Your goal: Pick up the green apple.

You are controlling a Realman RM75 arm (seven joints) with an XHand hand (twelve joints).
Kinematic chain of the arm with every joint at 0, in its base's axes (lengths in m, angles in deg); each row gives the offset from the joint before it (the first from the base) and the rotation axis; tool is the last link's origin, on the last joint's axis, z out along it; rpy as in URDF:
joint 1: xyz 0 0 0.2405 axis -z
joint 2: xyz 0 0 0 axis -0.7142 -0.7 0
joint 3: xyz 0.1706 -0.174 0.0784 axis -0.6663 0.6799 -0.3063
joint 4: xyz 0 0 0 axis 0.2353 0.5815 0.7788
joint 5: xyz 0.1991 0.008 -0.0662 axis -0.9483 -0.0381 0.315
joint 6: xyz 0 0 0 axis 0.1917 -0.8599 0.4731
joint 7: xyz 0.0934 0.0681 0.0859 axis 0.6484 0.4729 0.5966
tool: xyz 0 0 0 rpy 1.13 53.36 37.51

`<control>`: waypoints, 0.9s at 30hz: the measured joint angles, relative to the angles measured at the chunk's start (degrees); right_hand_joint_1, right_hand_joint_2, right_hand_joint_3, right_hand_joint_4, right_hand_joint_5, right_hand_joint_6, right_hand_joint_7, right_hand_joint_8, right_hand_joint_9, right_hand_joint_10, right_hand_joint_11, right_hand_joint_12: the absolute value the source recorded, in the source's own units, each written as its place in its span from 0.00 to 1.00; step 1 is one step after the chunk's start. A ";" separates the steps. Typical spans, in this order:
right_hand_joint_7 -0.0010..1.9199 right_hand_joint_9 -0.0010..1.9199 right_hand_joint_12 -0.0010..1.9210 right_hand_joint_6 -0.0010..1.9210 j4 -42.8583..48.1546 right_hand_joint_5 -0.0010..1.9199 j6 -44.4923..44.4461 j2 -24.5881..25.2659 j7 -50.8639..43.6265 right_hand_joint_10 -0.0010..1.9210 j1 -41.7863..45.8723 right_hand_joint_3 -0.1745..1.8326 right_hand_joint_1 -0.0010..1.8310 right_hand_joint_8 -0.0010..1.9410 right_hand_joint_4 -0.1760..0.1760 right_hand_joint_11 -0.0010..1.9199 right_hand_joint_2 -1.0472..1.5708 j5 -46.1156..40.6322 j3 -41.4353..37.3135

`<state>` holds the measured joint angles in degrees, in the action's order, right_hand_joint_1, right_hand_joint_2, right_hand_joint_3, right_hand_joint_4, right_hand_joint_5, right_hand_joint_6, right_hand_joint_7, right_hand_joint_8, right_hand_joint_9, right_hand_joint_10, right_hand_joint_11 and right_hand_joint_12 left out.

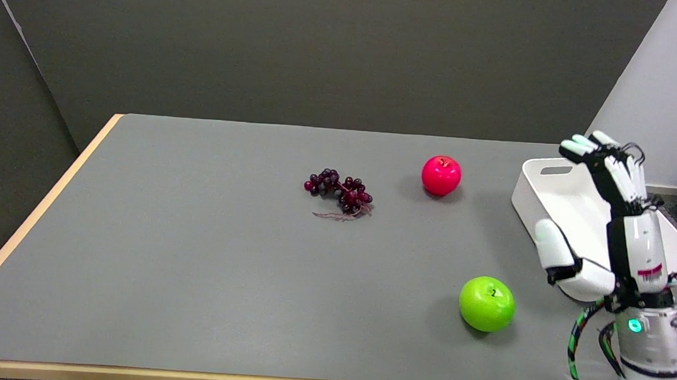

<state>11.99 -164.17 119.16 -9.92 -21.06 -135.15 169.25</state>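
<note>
The robot's right hand (606, 227) is hovering above the near right corner of the grey worktop (195, 275), its fingers (620, 170) stretching wide and upward and gripping nothing, the thumb jutting out toward the picture's left. The hand is standing upright on its silver wrist, where a small green light is glowing, with striped cables looping beside it.

The green apple (486, 304) is sitting on the worktop near the front edge, just to the left of the hand and lower in the picture, clear of the thumb and untouched. Its stem end is facing up, and a dark mark is showing on top.

Behind the hand, a white bin (553, 178) is resting at the worktop's right side, its far rim partly hidden by the raised fingers. A red apple (441, 175) is lying farther back, well apart from the green one and just left of the bin. A bunch of dark purple grapes (338, 191) is lying near the middle of the worktop, left of the red apple, its thin stems trailing toward the front. A dark wall is running behind the worktop.
</note>
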 measured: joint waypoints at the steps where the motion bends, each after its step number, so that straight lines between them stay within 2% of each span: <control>1: 0.15 0.02 0.43 0.30 0.10 0.14 -0.20 0.03 0.00 0.30 0.62 0.57 0.19 0.21 0.56 0.00 0.63 0.09 0.21; 11: 0.16 0.04 0.48 0.29 0.41 0.14 0.06 0.83 -0.22 0.32 4.77 0.56 0.19 0.22 0.53 0.00 0.63 1.57 2.96; 27: 0.18 0.07 0.51 0.31 -0.84 0.15 8.68 2.00 -3.86 0.35 6.52 0.56 0.18 0.25 0.50 0.00 0.63 4.72 5.15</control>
<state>11.15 -155.49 121.16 -13.79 -14.54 -130.43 174.40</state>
